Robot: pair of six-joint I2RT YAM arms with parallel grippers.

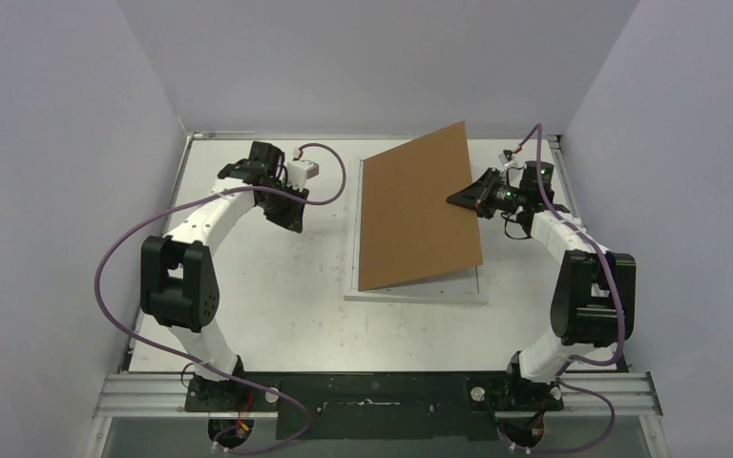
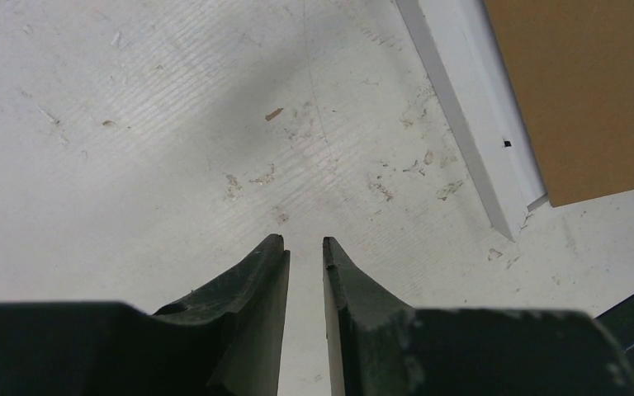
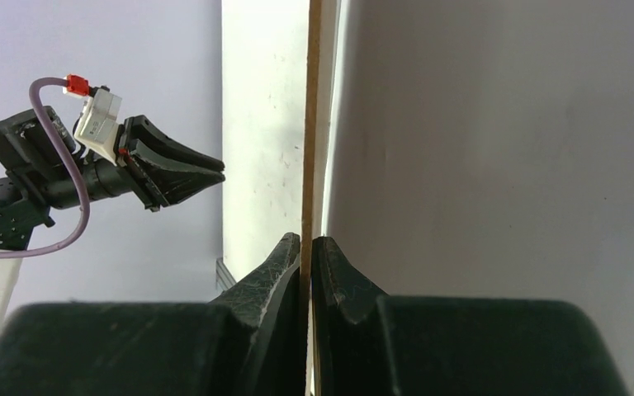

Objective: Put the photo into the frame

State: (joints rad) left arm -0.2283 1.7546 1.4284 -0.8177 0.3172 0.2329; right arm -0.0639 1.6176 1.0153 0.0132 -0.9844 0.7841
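A brown backing board (image 1: 420, 205) is tilted up on its right side over the white frame (image 1: 415, 294), which lies flat mid-table. My right gripper (image 1: 453, 200) is shut on the board's right edge; in the right wrist view the board (image 3: 306, 124) runs edge-on between the two fingers of that gripper (image 3: 307, 239). My left gripper (image 1: 297, 227) hangs over bare table to the left of the frame. Its jaws (image 2: 305, 241) stand a little apart with nothing between them. The frame's edge (image 2: 479, 107) and the board's corner (image 2: 578, 91) show at upper right there. The photo is out of view.
Grey walls close in the table on the left, back and right. A metal rail (image 1: 372, 393) with both arm bases runs along the near edge. The tabletop (image 2: 173, 124) under the left gripper is scuffed and speckled with small crumbs.
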